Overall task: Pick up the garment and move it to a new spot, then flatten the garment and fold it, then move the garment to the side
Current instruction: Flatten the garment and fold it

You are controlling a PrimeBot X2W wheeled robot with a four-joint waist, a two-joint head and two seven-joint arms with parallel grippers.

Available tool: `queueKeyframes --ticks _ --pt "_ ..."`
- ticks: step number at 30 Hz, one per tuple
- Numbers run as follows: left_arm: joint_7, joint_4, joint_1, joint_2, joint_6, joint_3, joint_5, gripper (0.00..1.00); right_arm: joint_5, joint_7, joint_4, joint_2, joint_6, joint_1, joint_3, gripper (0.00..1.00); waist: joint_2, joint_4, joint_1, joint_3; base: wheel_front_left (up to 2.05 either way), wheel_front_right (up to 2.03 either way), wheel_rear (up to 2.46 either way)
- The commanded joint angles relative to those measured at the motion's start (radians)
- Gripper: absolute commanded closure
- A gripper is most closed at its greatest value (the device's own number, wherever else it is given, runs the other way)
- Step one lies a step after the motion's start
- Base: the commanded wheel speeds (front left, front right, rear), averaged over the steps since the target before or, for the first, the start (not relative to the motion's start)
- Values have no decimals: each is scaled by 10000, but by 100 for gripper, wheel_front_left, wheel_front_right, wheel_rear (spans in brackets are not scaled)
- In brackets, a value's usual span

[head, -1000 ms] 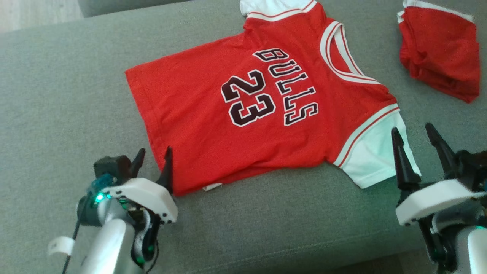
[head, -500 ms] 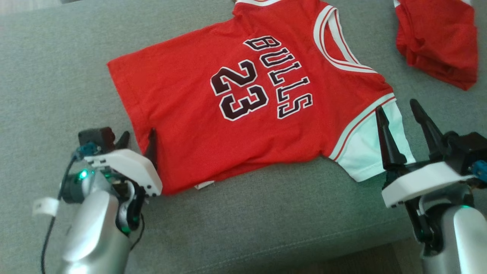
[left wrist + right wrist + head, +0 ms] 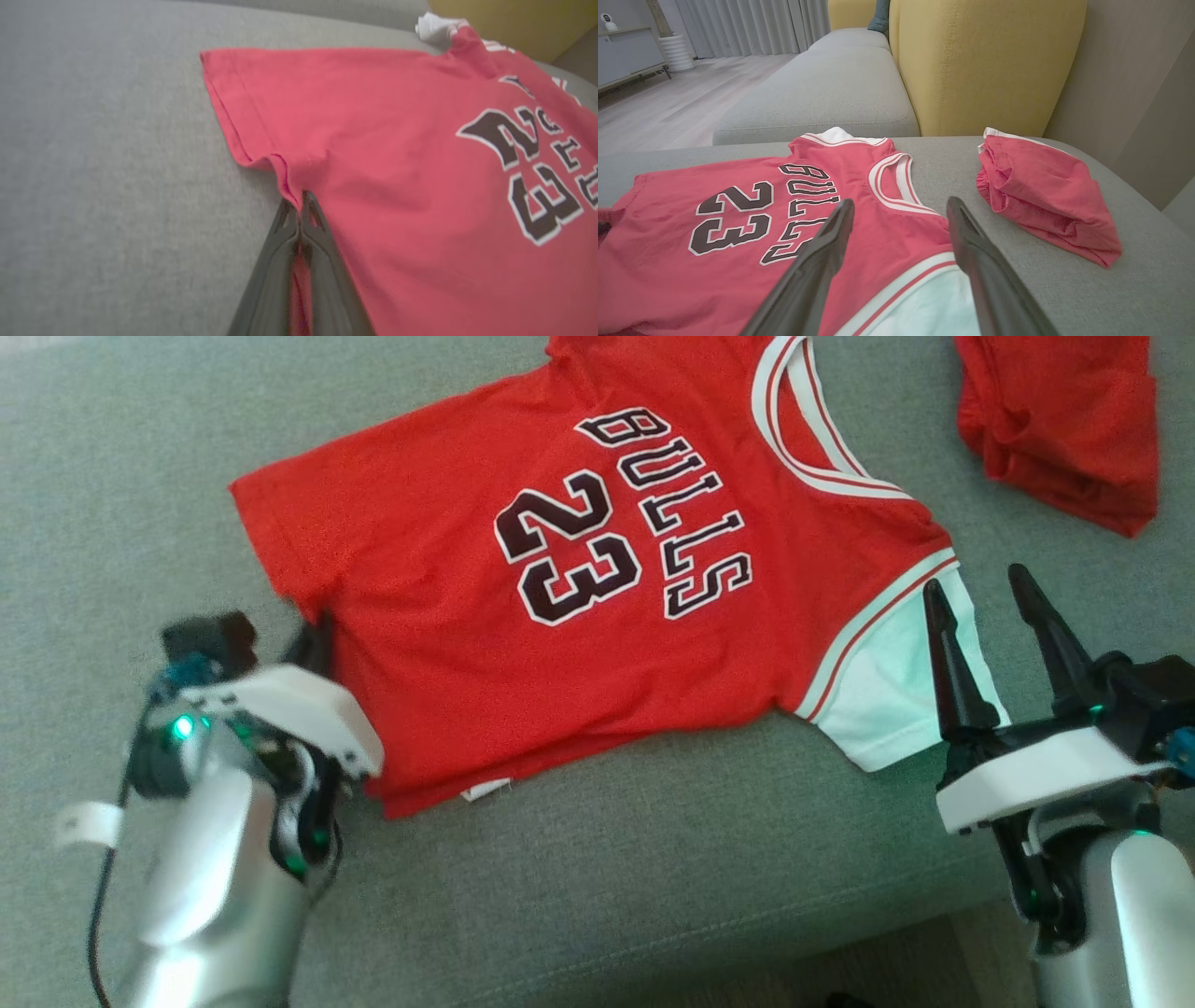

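Garment: red jersey (image 3: 448, 644), spread flat with the printed side up on the grey sofa seat (image 3: 653, 877); its white sleeve (image 3: 887, 700) lies toward the robot's right.
Writing: "BULLS" (image 3: 667, 513) over "23" (image 3: 565, 546), in black letters edged in white, running sideways in the head view.
Tag: small white tag (image 3: 485, 791) peeks out at the near hem, too small to read.
Left gripper (image 3: 299, 207): fingers pressed together on the jersey's hem, with red cloth pinched between them.
Right gripper (image 3: 976, 583): fingers spread wide and holding nothing, over the white sleeve's outer edge; whether they touch it cannot be told.
Other cloth: second red garment (image 3: 1055, 420), bunched on the seat, apart from the jersey on its collar side.
Backrest: yellow cushion (image 3: 985, 60).
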Motion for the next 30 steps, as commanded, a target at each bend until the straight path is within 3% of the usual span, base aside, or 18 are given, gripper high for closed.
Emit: queueKeyframes --ticks 1,7,20,21,22,23,30 --pt "-283 -464 -732 420 131 494 2 100 37 -126 -347 -107 -9 -398 142 0 0 -25 0 67 0 0 0" --pt "-571 -730 -1609 1025 282 827 159 100 52 -324 -307 -44 -9 -526 160 0 0 -103 0 237 0 0 0" --pt "-717 463 -3348 1679 -194 681 328 100 94 -1067 90 152 -9 -1149 375 0 0 -409 0 654 0 0 0" --pt "-815 559 -3416 1654 -233 676 302 76 94 -1181 136 172 -9 -1205 385 0 0 -403 0 652 0 0 0" --pt "-898 639 -3463 1632 -287 643 294 30 109 -1295 185 193 -9 -1252 393 0 0 -388 0 640 0 0 0" --pt "-1014 693 -3493 1597 -335 622 276 0 115 -1405 238 212 -9 -1289 405 0 0 -355 0 614 0 0 0" --pt "-1891 742 -3147 1354 -520 451 243 0 83 -2036 617 280 -9 -1334 363 0 0 60 0 116 0 0 0"
